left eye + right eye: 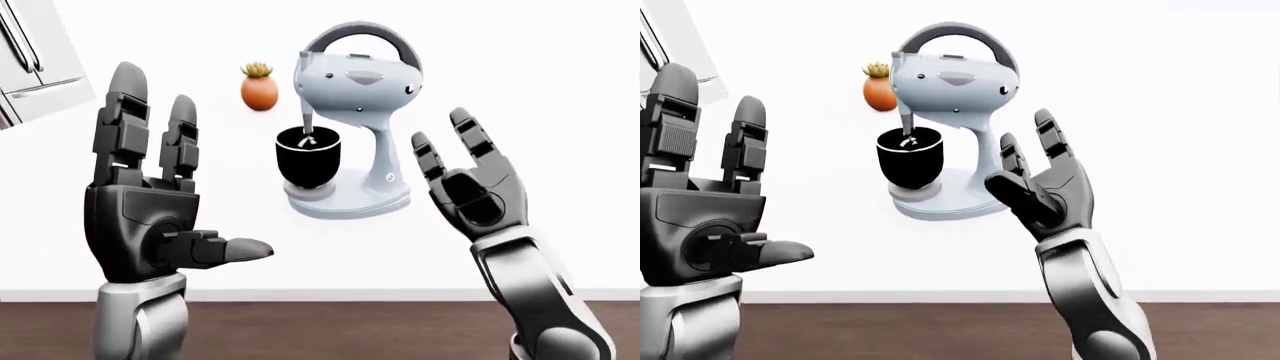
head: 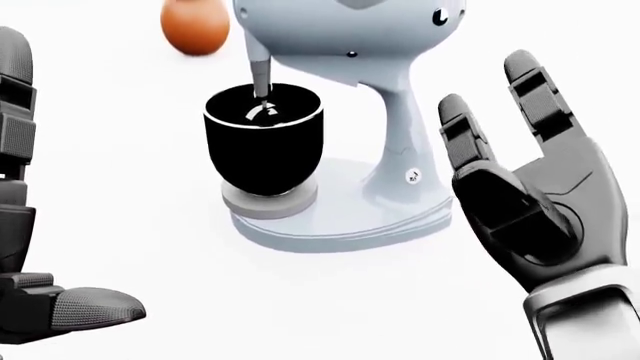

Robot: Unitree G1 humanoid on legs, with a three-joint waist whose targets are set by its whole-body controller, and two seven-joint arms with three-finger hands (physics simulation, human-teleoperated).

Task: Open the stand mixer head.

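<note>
A pale grey stand mixer (image 1: 378,161) stands on the white counter in the middle of the left-eye view. Its head (image 1: 358,79), with a grey arched handle, is down, and its beater dips into the black bowl (image 1: 308,157). My left hand (image 1: 165,180) is open, thumb toward the mixer, raised to the left of the mixer and apart from it. My right hand (image 1: 455,161) is open, fingers up, just right of the mixer's neck, not touching it. In the head view the bowl (image 2: 264,142) and my right hand (image 2: 510,150) show close up.
An orange pot with a small plant (image 1: 259,88) stands to the upper left of the mixer. A steel fridge (image 1: 35,56) shows at the top left corner. The counter's edge and dark wood floor (image 1: 320,330) run along the bottom.
</note>
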